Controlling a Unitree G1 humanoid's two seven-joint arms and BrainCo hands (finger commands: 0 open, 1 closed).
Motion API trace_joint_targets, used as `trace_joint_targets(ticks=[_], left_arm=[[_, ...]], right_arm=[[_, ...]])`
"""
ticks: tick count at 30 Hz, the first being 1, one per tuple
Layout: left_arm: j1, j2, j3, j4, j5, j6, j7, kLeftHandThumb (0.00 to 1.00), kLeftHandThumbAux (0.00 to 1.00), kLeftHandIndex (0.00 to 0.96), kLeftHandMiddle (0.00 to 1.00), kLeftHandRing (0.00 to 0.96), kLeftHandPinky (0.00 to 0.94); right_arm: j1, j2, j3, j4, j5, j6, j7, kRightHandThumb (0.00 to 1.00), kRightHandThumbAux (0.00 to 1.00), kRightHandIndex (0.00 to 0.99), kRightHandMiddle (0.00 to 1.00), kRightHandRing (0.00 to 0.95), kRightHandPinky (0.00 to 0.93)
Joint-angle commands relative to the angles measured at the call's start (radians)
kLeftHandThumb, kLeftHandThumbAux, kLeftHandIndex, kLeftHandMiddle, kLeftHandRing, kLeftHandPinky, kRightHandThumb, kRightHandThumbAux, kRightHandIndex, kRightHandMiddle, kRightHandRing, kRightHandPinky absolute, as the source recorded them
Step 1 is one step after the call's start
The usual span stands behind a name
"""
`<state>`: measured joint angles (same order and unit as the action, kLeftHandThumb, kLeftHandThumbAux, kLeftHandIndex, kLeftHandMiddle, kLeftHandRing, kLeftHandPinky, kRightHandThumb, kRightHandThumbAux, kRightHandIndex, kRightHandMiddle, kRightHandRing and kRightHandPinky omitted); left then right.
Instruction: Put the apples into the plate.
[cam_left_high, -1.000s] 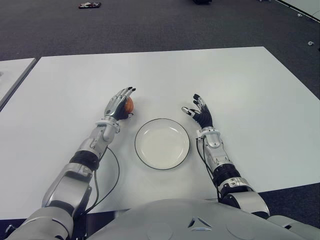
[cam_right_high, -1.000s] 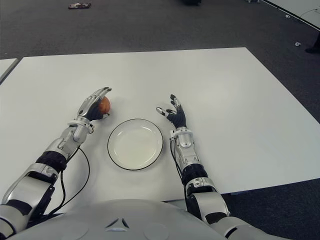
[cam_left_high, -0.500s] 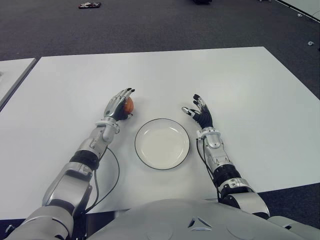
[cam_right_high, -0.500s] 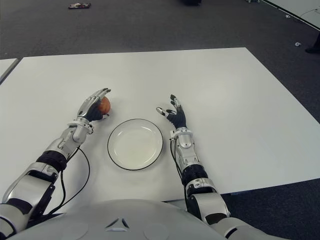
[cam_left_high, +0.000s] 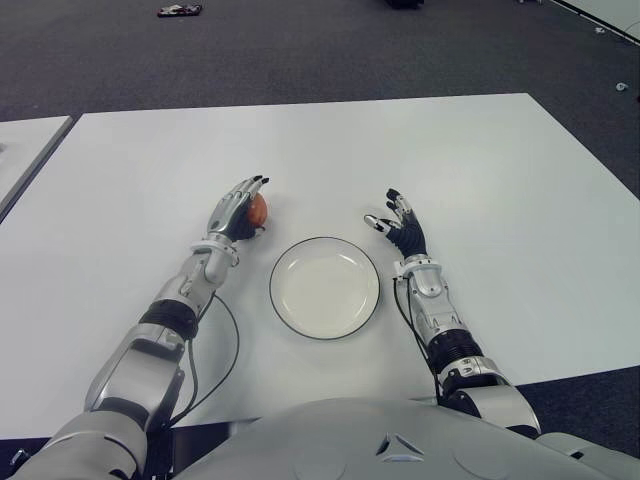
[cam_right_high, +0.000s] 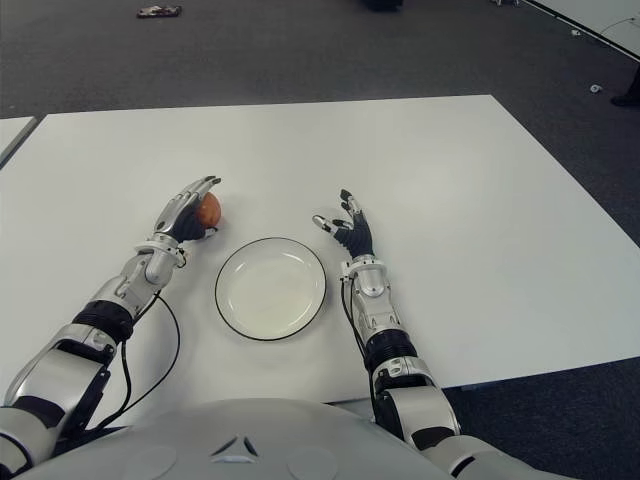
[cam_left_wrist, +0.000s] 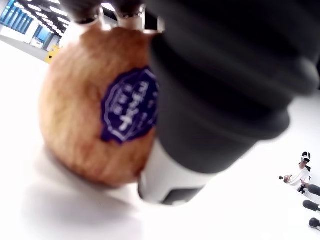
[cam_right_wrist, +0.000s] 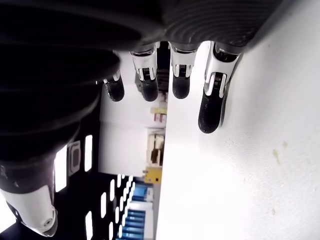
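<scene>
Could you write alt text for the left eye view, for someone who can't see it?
A robot's left hand is open around an apple on a white table, just left of an empty white plate. Its right hand is open, right of the plate.

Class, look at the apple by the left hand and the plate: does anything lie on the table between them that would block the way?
Nothing visible does. The left hand is open around the apple, and only bare table separates it from the plate just to its right.
</scene>
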<state>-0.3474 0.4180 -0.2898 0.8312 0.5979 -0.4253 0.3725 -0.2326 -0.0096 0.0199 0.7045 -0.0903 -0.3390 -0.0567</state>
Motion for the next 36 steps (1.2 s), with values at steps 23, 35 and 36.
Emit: trace_joint_targets(ticks=[23,35,36], left_arm=[[-0.050,-0.055,-0.023,0.121,-0.007,0.118,0.026,0.082,0.400,0.163,0.191,0.271,0.400],[-0.154,-0.136,-0.221,0.425,0.187,0.219,0.330,0.577,0.644,0.453,0.707,0.728,0.800],[-0.155,-0.140,-0.226,0.438,0.187,0.223,0.330,0.604,0.654,0.450,0.715,0.734,0.803]], right_arm=[[0.045,-0.014,-0.005,0.025,0.007,0.057,0.018,0.125,0.677,0.000,0.015,0.049,0.114],[0.045,-0.012,-0.005,0.030,0.007,0.049,0.022,0.121,0.671,0.000,0.013,0.050,0.120],[0.045,-0.013,-0.005,0.030,0.006,0.048,0.022,0.121,0.671,0.000,0.013,0.050,0.120]])
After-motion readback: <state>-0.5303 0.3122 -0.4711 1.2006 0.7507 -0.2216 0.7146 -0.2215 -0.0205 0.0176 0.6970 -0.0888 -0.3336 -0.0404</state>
